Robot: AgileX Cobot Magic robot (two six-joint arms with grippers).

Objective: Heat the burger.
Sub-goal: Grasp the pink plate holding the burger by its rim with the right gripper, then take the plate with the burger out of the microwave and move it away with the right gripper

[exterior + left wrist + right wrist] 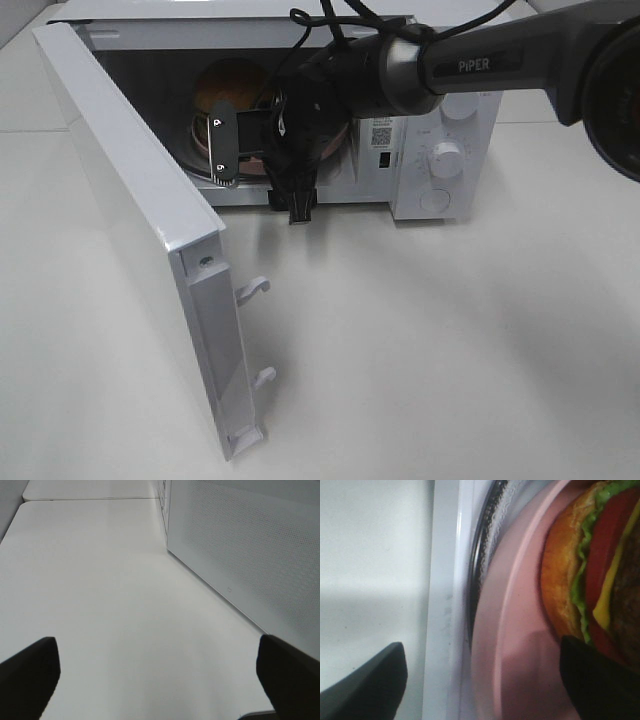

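The burger (pixel 228 88), with a golden-brown bun, sits on a pink plate (pixel 192 130) inside the open microwave (pixel 440 120). The right wrist view shows the burger (pixel 570 580) close up with lettuce, tomato and cheese, resting on the plate (pixel 520 645). My right gripper (pixel 260 170) reaches into the microwave opening. It is open (pixel 480 690), with one finger over the plate beside the burger and the other outside the microwave's front sill. My left gripper (pixel 160 680) is open and empty, low over bare table; it does not show in the exterior view.
The microwave door (pixel 130 170) swings wide open toward the front left; its perforated panel (pixel 250 555) stands close beside my left gripper. The control dials (pixel 445 158) are on the microwave's right side. White table (pixel 430 350) lies in front.
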